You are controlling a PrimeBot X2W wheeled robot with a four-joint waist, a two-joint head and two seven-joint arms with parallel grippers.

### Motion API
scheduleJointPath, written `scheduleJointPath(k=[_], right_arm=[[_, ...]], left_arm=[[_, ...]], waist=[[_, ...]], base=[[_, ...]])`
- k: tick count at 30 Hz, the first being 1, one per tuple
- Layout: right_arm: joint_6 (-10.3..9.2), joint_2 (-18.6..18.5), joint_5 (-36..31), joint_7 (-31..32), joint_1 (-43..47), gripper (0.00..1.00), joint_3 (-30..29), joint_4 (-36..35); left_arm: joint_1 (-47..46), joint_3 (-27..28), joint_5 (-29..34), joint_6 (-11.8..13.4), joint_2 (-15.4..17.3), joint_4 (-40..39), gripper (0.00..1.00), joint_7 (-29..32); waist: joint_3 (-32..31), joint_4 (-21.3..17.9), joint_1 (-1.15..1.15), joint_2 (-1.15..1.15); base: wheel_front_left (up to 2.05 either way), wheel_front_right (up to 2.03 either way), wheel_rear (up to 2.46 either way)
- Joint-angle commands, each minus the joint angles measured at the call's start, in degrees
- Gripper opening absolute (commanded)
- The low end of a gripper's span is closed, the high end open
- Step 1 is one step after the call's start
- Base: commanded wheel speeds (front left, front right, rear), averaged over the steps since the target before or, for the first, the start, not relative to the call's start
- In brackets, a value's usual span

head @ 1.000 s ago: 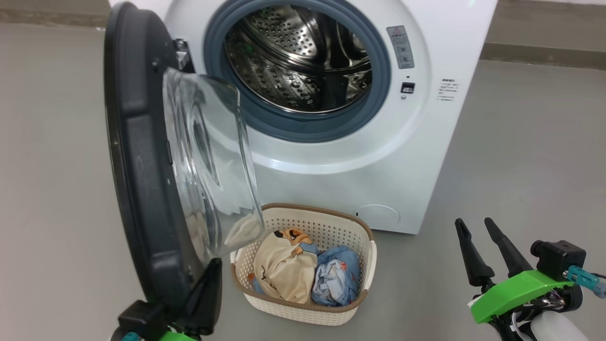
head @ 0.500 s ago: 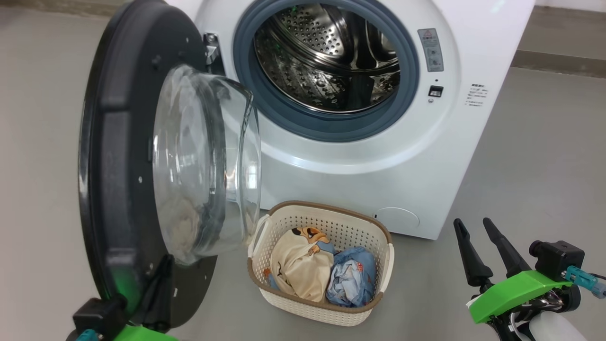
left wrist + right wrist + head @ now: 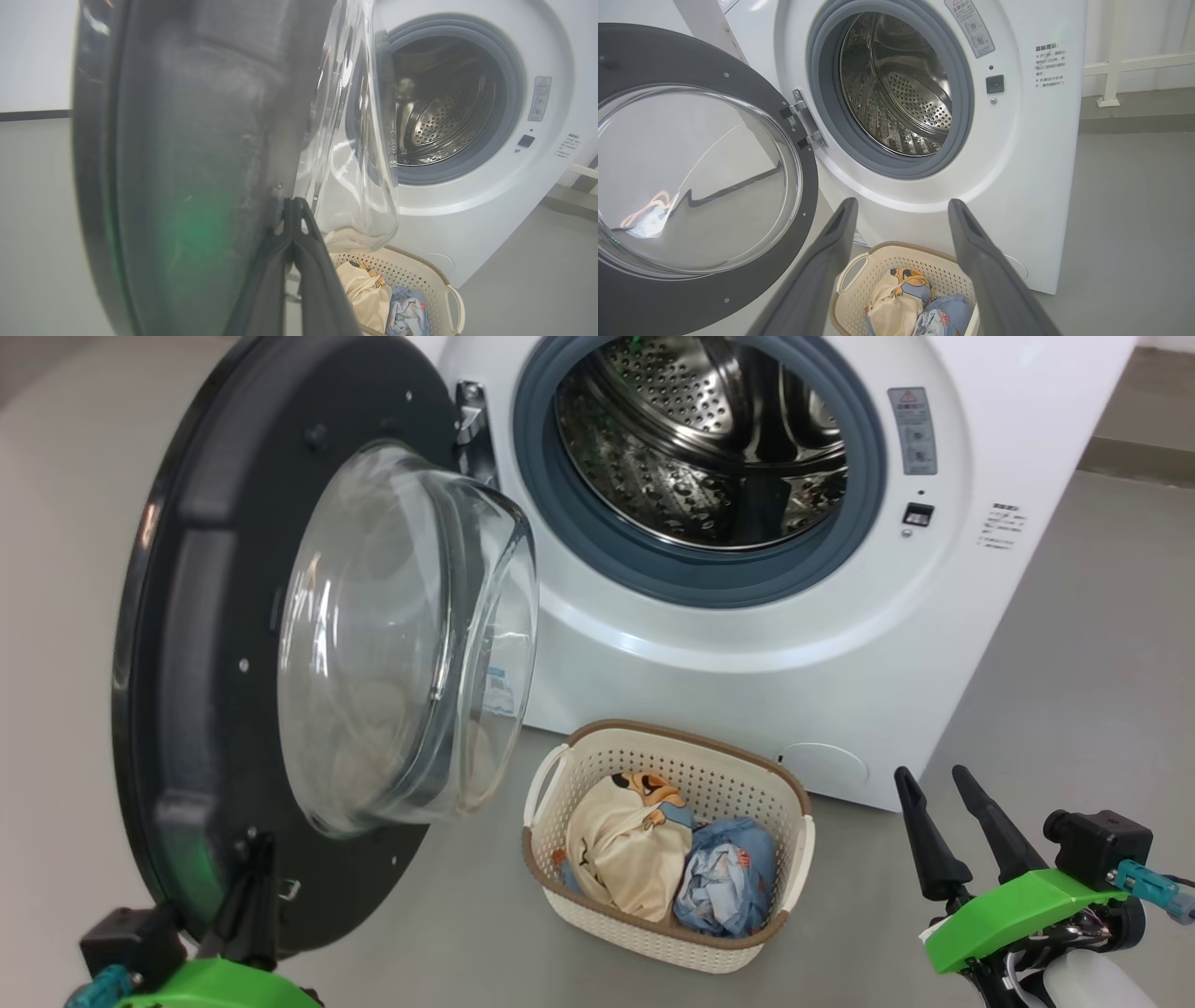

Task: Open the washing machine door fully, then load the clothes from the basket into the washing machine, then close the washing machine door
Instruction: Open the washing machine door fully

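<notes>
The washing machine (image 3: 747,653) stands with its steel drum (image 3: 709,448) exposed. Its door (image 3: 187,644), black-rimmed with a bulging glass bowl (image 3: 401,635), hangs wide open on the left hinge. My left gripper (image 3: 257,847) is shut, its tip against the door's lower inner face; the left wrist view shows the closed fingers (image 3: 294,219) touching the door (image 3: 187,163). The basket (image 3: 672,735) sits on the floor before the machine, holding the clothes: a cream garment (image 3: 625,849) and a light blue one (image 3: 728,887). My right gripper (image 3: 929,779) is open at the lower right, holding nothing.
Grey floor surrounds the machine and basket. In the right wrist view, the door (image 3: 738,298) is on the left, the basket (image 3: 901,254) lies below the open gripper (image 3: 902,203), and a white rail (image 3: 1111,60) stands along the wall at the right.
The door has swung further open to the left, with my left gripper following against its lower edge. The head camera has shifted. My right gripper has moved a little.
</notes>
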Motion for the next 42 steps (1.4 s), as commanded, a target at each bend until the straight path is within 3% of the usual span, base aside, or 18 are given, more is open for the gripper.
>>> scheduleJointPath(k=[1,23,42], right_arm=[[0.43,-0.63,-0.13,-0.7,-0.52,1.0,0.72,-1.37],[0.43,-0.82,-0.76,-0.7,-2.95,1.0,0.42,-1.7],[0.43,-1.12,-0.71,-0.7,-5.15,1.0,0.24,-1.28]], left_arm=[[-3.41,3.41,-0.42,0.44,2.6,-0.21,0.0,-0.12],[-16.5,5.43,-2.53,-3.2,7.71,14.33,0.0,-0.21],[-31.59,3.73,-2.34,-8.22,11.23,35.03,0.0,-2.87]], waist=[[0.57,0.91,0.0,0.0],[5.33,4.94,0.0,0.0],[7.54,5.14,0.0,0.0]], base=[[0.0,0.0,0.0],[0.0,0.0,0.0],[0.0,0.0,0.0]])
